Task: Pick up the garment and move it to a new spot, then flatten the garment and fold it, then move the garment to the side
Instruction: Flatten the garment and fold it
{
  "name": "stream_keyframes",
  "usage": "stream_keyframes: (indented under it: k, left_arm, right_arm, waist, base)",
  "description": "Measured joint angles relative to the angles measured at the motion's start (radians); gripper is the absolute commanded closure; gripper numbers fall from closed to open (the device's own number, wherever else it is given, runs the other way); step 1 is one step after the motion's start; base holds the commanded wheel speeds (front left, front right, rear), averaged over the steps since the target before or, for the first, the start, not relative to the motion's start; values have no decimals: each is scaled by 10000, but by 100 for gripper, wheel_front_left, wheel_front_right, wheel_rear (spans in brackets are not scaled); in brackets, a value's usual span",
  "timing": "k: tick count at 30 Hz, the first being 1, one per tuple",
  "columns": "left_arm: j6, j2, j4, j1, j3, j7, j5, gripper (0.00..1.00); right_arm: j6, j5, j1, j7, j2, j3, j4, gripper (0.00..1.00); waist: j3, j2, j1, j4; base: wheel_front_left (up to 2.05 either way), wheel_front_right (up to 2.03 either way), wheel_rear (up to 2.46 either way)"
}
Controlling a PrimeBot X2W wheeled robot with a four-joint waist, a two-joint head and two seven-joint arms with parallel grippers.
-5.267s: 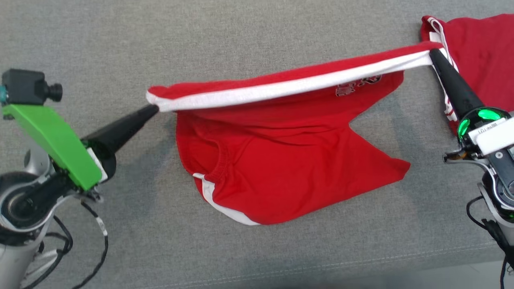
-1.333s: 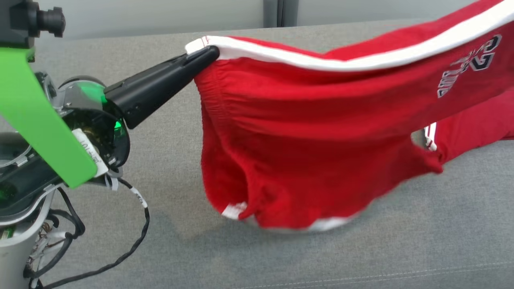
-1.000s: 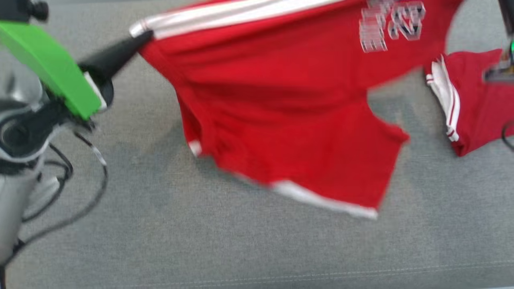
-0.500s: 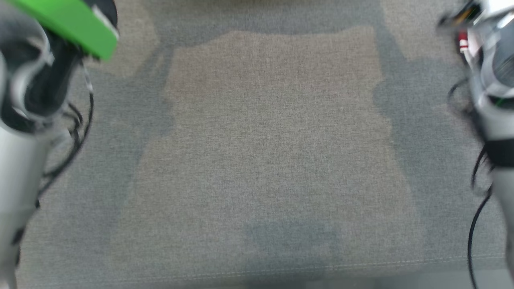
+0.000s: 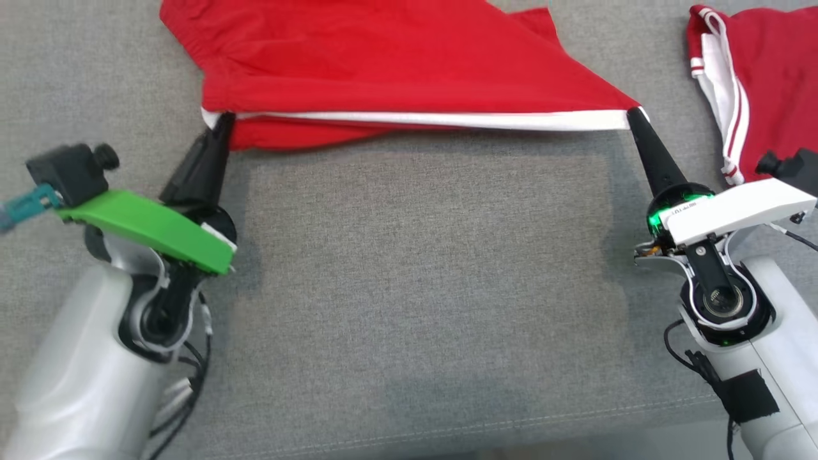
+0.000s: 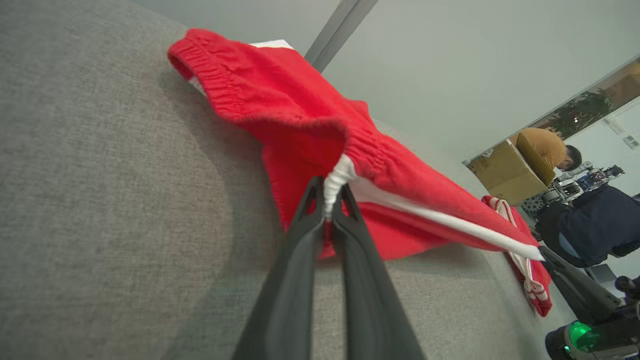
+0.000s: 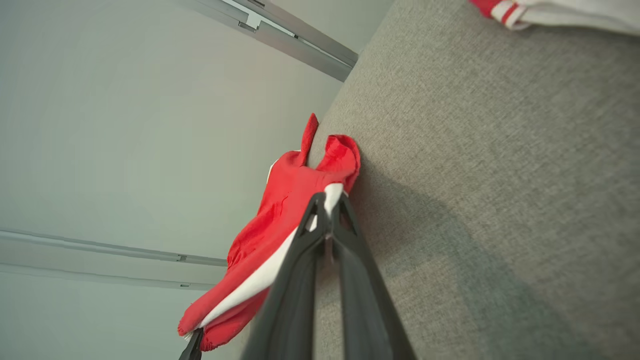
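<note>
**Left claw** (image 5: 222,121): your jaws are pinched together on the waistband corner of the red shorts (image 5: 383,57). A nub of white trim stands up between the fingertips in the left wrist view.

**Right claw** (image 5: 634,115): your jaws are closed tight on the far end of the same white side stripe, at the hem corner.

**Red shorts:** they are strung between your two claws, with the white stripe drawn into a nearly straight line from one tip to the other. The held edge is lifted off the surface and casts a shadow under it. A lower fold of red sags beneath the stripe just past your left claw. The rest of the cloth spreads beyond both fingertips and lies on the grey cushion (image 5: 415,287).

**Grey cushion:** it lies under both claws and runs on past them to its back edge.

**Second red garment** (image 5: 773,70): it has white and red striped trim and lies on the cushion beyond your right claw, to its outer side. It is apart from the held shorts.

**Wall** (image 7: 125,100): pale, and it rises behind the cushion, past the shorts.

**Cardboard box** (image 6: 502,172) **and person** (image 6: 552,150): both are far off past your right claw in the left wrist view. The person is bent over beside the box.
</note>
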Motion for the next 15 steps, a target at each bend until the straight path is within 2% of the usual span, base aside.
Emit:
stream_keyframes:
  k: [4,8,11,15]
  left_arm:
    - [-222,-345,-188,765,-107,-238,-481,100]
    - [-301,-717,-627,1744,-658,-410,-706,100]
    - [-359,-694,-750,2385,-1363,-527,-263,100]
    - [-359,-679,-800,3207,-1586,-867,-130,100]
  right_arm:
    - [173,-199,256,-56,-408,65,88,100]
    - [205,-366,810,-196,-863,-61,148,100]
    - [203,-387,1454,-249,-1185,-184,140,100]
    - [186,-510,2435,-274,-1419,-71,6,100]
  waist:
    - [-402,0,0,-50]
    - [-856,0,0,-64]
    - [-1194,0,0,1]
    - [-1592,0,0,217]
  base:
    - [0,0,0]
    - [0,0,0]
    - [0,0,0]
    - [0,0,0]
